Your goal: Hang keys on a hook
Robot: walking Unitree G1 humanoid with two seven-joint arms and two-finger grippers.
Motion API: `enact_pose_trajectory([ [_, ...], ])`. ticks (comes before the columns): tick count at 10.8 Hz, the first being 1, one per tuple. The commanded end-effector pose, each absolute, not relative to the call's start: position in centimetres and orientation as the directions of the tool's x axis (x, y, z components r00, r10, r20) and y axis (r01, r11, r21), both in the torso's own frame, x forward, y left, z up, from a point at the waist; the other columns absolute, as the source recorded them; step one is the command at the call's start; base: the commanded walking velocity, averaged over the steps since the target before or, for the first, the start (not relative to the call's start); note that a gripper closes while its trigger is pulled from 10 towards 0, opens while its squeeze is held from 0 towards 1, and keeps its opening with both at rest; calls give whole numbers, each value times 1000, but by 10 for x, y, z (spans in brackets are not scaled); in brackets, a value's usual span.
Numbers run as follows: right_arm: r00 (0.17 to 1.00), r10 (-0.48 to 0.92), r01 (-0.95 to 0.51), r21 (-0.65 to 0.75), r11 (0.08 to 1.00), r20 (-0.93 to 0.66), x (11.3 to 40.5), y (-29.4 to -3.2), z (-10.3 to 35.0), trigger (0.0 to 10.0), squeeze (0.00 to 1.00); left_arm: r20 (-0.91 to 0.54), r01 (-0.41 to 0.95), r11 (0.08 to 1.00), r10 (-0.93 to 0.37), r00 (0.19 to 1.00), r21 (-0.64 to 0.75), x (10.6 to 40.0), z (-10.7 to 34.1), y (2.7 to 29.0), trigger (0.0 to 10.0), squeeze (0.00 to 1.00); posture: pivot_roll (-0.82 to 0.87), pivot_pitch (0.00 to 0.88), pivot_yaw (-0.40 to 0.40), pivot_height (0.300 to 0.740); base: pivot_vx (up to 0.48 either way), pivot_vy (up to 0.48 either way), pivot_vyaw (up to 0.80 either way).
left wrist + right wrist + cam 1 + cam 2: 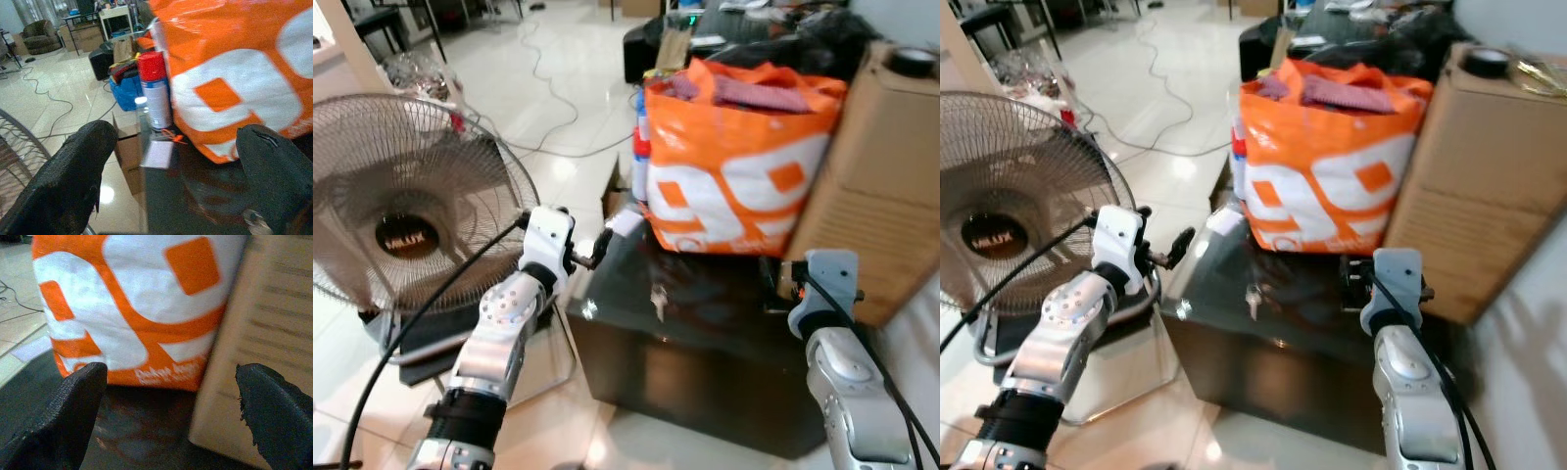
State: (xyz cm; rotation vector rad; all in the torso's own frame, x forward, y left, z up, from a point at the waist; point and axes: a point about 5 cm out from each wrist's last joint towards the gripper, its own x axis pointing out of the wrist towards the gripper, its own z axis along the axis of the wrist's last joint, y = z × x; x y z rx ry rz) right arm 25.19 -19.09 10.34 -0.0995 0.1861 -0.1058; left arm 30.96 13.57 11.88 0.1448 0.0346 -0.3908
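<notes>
From the head views, keys are seen lying on a dark glossy table, before an orange bag; a fan stands on the tiled floor. In the wrist views, the left gripper and right gripper are shown spread, empty.

The right pincer is spread wide above the dark bench. Ahead of it stands an orange-and-white bag, touching a cardboard box beside it.
</notes>
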Motion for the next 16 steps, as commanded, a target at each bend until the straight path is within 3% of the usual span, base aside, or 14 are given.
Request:
enact_pose_trajectory([
  [1, 981, -89, 74, -92, 993, -175, 254, -184, 106, 10000, 0, -57, 366, 919, -361, 931, 148, 311, 122, 144, 10000, 0, -100, 0, 27, 740, 364, 0, 0],
  [5, 977, -29, 14, -74, 997, -211, 258, -179, 103, 10000, 0, -74, 375, 914, -367, 927, 156, 306, 118, 144, 10000, 0, -94, 0, 10, 740, 354, 0, 0],
  [9, 945, 100, -155, -159, 975, -311, 276, -171, 86, 10000, 0, -162, 426, 884, -400, 902, 191, 285, 100, 140, 10000, 0, -95, 0, -28, 740, 0, 0, 0],
  [10, 891, 183, -264, -146, 954, -415, 279, -162, 65, 10000, 1000, -196, 449, 872, -414, 889, 194, 277, 94, 141, 10000, 0, -98, 0, -41, 740, 0, 0, 0],
  [13, 825, 316, -406, -104, 908, -468, 267, -139, 46, 10000, 1000, -229, 449, 877, -407, 884, 174, 265, 86, 137, 10000, 0, -135, 0, -43, 740, 0, 0, 0],
  [16, 870, 267, -331, -89, 939, -414, 260, -150, 53, 10000, 1000, -194, 444, 888, -418, 887, 117, 268, 90, 121, 10000, 0, -167, 0, -26, 740, 91, 0, 448],
])
